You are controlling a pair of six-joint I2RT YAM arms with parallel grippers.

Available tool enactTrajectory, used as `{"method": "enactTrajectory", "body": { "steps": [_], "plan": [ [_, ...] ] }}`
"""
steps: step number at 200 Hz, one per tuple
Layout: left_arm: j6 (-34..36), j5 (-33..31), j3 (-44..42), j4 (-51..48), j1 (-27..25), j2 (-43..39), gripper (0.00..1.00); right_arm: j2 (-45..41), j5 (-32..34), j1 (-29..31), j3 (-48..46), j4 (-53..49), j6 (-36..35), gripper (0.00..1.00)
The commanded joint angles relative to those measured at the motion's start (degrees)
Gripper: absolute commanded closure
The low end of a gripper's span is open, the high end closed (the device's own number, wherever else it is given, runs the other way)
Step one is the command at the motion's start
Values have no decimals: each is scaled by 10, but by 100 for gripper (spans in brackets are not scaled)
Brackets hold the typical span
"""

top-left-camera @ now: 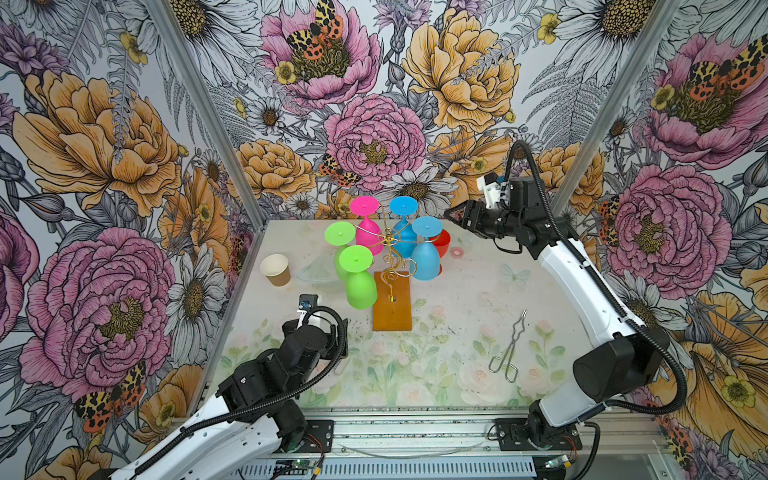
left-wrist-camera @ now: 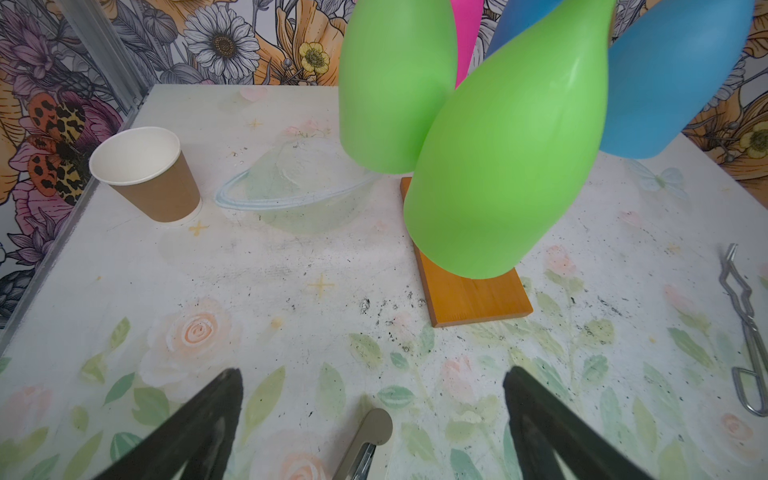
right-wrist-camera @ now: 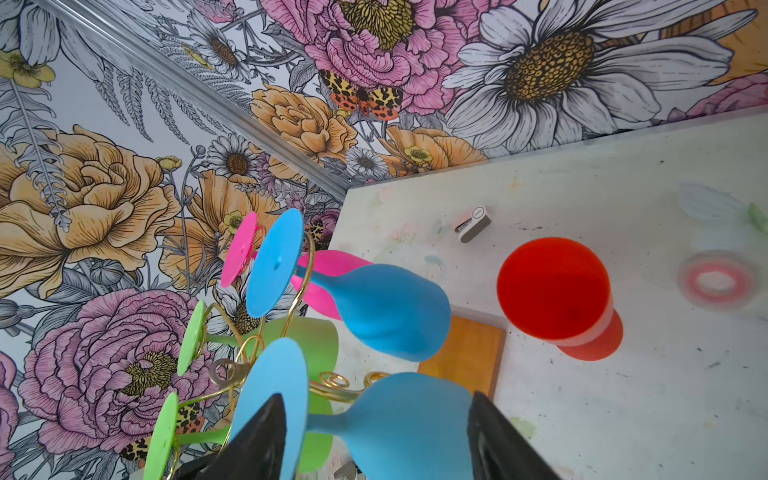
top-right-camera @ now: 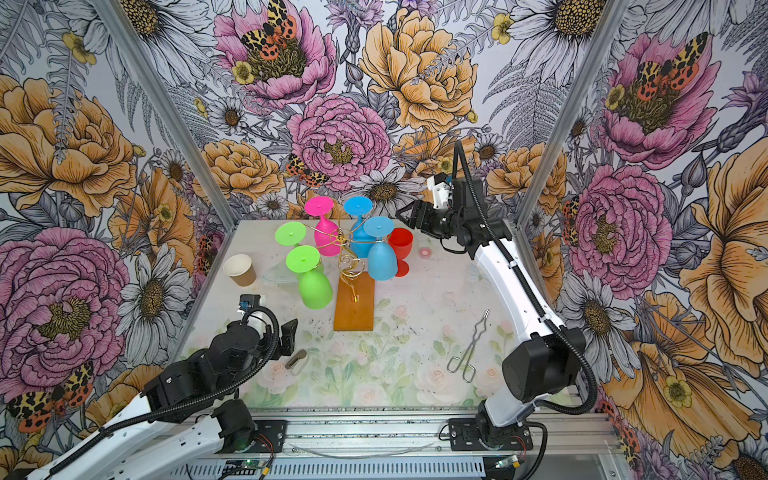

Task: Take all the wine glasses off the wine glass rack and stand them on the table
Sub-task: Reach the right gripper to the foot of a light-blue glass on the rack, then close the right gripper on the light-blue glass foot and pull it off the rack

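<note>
In both top views the thin gold wire wine glass rack (top-left-camera: 392, 316) stands mid-desk (top-left-camera: 457, 332) with colourful plastic wine glasses (top-left-camera: 360, 286) hanging upside down on it. A red plastic wine glass (top-left-camera: 442, 243) stands upright just beside it.

Left wrist: left claw (left-wrist-camera: 372, 374) wide open, empty.

Right wrist: right claw (right-wrist-camera: 376, 399) jaws apart, gripping nothing.

This is a robot-testing booth in a lab. Around the wine glass rack (top-left-camera: 392, 307), a gold wire stand on an orange-brown wooden base, three flat wall panels (top-left-camera: 374, 104) printed with giant flowers and moths meet at bare aluminium corner posts (top-left-camera: 203, 104). In front of the rack a slotted aluminium rail (top-left-camera: 415, 432) carries the white-and-black left arm (top-left-camera: 232, 440) and right arm (top-left-camera: 577, 282), and under the rack lies a scuffed tabletop (top-left-camera: 436, 374) printed with pale roses.
</note>
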Motion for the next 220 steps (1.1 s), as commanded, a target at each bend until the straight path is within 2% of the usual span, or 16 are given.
{"method": "enactTrajectory", "body": {
  "steps": [1, 28, 79, 163, 182, 220],
  "plan": [
    [7, 14, 8, 0, 5, -7, 1, -22, -40, 7, -21, 59, 28, 34],
    [8, 13, 6, 3, 6, -6, 1, -18, -59, 12, -43, 96, 46, 39],
    [6, 16, 5, 3, 6, -9, 1, -17, -56, 14, -39, 116, 59, 43],
    [5, 17, 4, 3, 6, -8, 1, 9, -84, 41, -25, 123, 63, 42],
    [5, 17, 4, 3, 6, -10, 1, 13, -84, 45, -22, 123, 61, 47],
    [5, 16, 2, 3, 6, -12, 1, 19, -77, 45, -23, 122, 61, 65]
  ]
}}
